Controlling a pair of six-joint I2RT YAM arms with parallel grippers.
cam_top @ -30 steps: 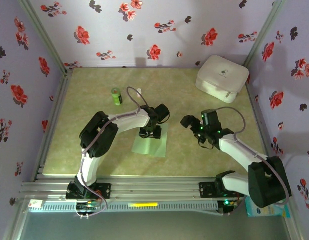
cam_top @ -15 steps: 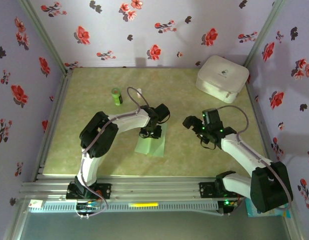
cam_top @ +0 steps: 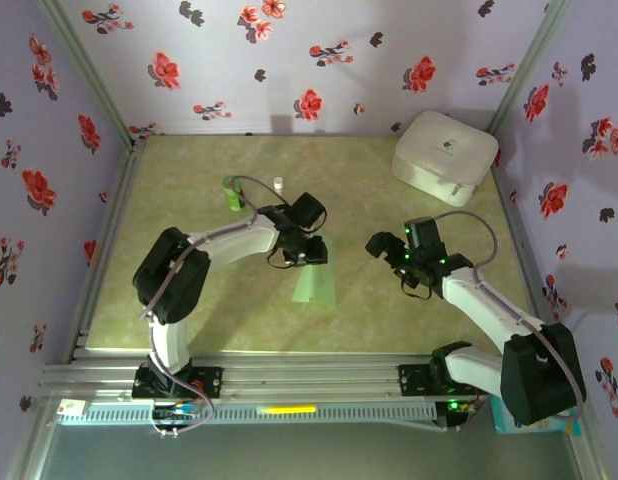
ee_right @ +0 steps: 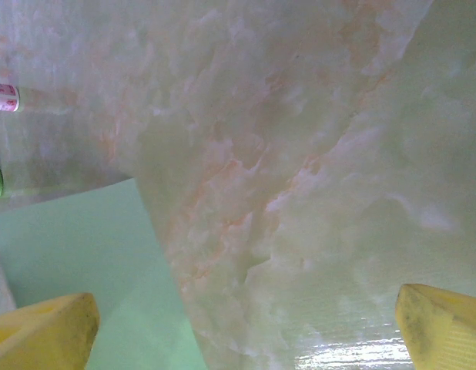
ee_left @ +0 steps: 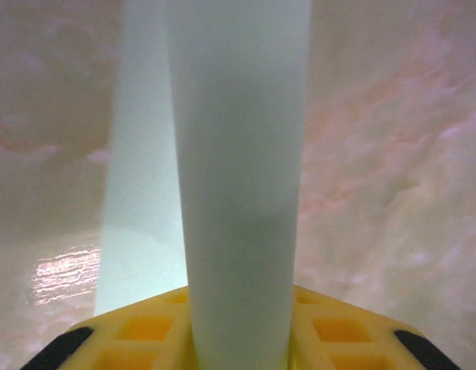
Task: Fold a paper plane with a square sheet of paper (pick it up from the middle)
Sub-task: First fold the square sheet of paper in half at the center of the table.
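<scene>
Could lose or crumple the sheet of paper (ee_left: pixel 238 193), pinched along its raised middle by the partly open left gripper (cam_top: pixel 306 254) and drooping toward the middle of the table (cam_top: pixel 189 180), if tugged with the wide-open right gripper (cam_top: pixel 381 244) hovering near, not yet gripping an edge

Bright, even overhead light — wrist close-ups soft, hazy, slight glare.

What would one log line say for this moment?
left claw: partly open, pinching thin pale green square paper sheet | right claw: open, holding nothing
</scene>
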